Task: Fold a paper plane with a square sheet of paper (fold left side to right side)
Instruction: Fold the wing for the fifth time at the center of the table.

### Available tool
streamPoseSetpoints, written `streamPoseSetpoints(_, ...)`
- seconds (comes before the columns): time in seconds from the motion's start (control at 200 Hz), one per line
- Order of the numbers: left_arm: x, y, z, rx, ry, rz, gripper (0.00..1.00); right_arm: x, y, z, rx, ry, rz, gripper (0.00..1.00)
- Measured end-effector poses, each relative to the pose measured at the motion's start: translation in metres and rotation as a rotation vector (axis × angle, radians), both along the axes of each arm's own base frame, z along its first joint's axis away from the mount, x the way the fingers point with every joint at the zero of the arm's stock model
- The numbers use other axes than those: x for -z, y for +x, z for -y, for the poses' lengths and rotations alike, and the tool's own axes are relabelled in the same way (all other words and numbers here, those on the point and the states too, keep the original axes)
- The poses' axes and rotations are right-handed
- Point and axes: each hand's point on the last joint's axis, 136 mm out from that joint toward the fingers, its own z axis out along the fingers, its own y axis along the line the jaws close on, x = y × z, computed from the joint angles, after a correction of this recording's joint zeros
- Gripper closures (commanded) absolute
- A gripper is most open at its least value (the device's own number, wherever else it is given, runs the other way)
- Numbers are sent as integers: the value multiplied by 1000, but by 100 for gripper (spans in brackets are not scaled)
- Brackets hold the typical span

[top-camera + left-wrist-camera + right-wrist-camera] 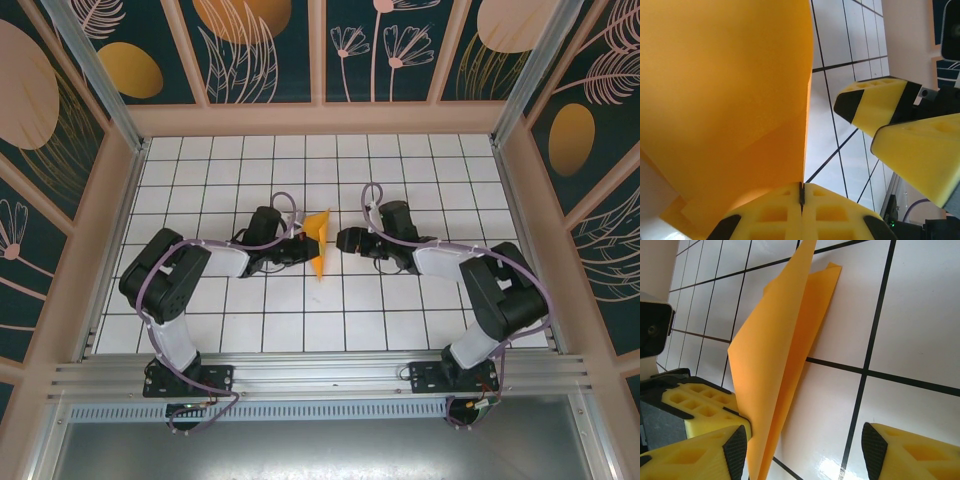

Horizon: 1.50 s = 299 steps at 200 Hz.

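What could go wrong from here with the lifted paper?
The left hand pinches the folded orange-yellow paper sheet only near its edge; a tug could slip or tear it. The sheet stands close to one finger of the open right hand, so closing may push or crumple it. The hands sit close together and might bump.

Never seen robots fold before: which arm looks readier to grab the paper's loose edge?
Probably the right: its gripper is open and empty beside the paper, while the left gripper is shut on it, holding it.
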Motion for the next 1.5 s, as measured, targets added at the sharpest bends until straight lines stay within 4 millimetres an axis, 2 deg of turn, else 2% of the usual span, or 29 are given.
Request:
streamPoseSetpoints(0.375, 9, -1, -18, -15, -34, -21, 100, 13, 0, -14, -3, 11, -22, 39)
streamPoseSetpoints(0.701, 13, -1, -23, -13, -52, -21, 100, 11, 5, -27, 31, 61, -41, 48)
streamPoseSetpoints(0.946, 18, 0, -28, -19, -44, -21, 100, 13, 8, -43, 54, 78, -66, 46)
streamPoseSetpoints(1.241, 22, 0, -30, -6, -31, -5, 100, 14, 24, -57, 93, 60, -70, 46)
streamPoseSetpoints(1.496, 28, 0, -33, -2, -9, 2, 100, 22, 24, -54, 110, 28, -89, 46)
